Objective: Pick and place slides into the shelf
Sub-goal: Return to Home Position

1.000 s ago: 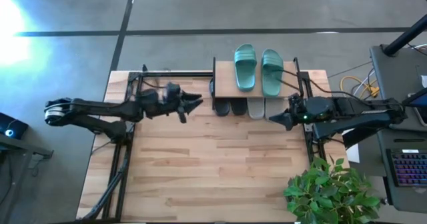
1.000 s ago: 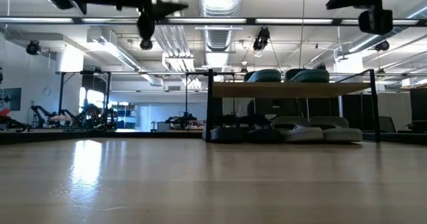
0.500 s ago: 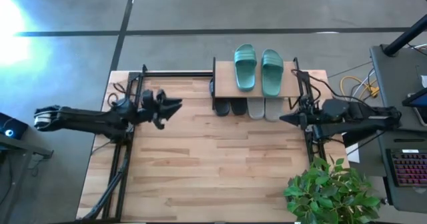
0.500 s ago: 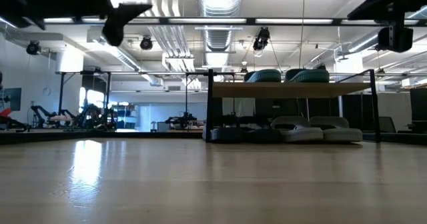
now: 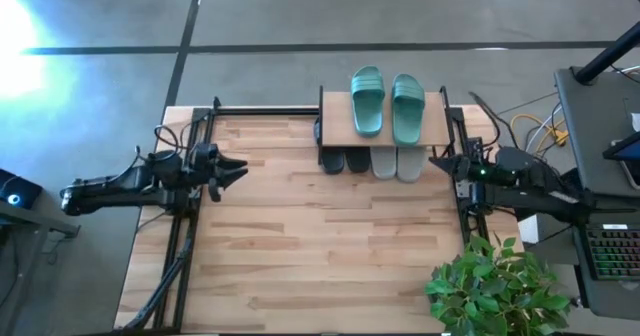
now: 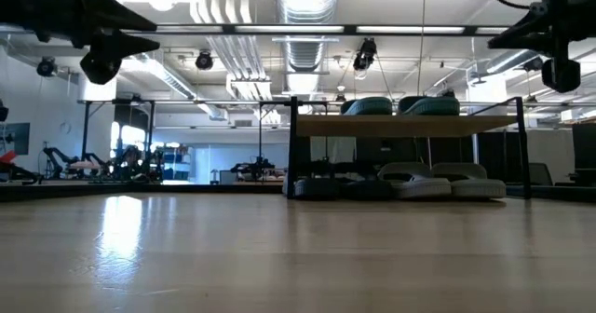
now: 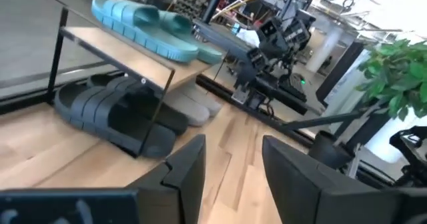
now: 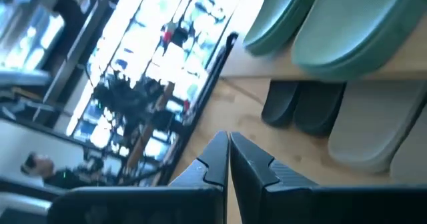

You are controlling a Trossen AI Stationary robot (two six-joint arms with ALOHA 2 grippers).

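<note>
Six slides [image 5: 407,108] rest in the shelf [image 5: 447,126], which stands at the upper centre of the high view on the far edge of the table [image 5: 320,246]. The teal-green pair [image 5: 368,101] lies side by side on the light wood top board [image 5: 336,124]. Beneath that board, the black pair [image 5: 345,160] sits on the left and the light grey pair [image 5: 397,162] on the right, the four sandals close together in a row with their ends showing past the board's near edge. In the low view both lower pairs sit flat between the black side frames. The left gripper [image 5: 238,167] hangs above the table's left edge, well apart from the shelf, its fingers [image 7: 190,171] spread with a clear gap and nothing between them. The right gripper [image 5: 434,160] hovers just beside the shelf's right frame, near the grey pair, its fingers [image 8: 212,159] pressed almost together on nothing. A green plant [image 5: 495,286] stands at the lower right, off the table's corner.
</note>
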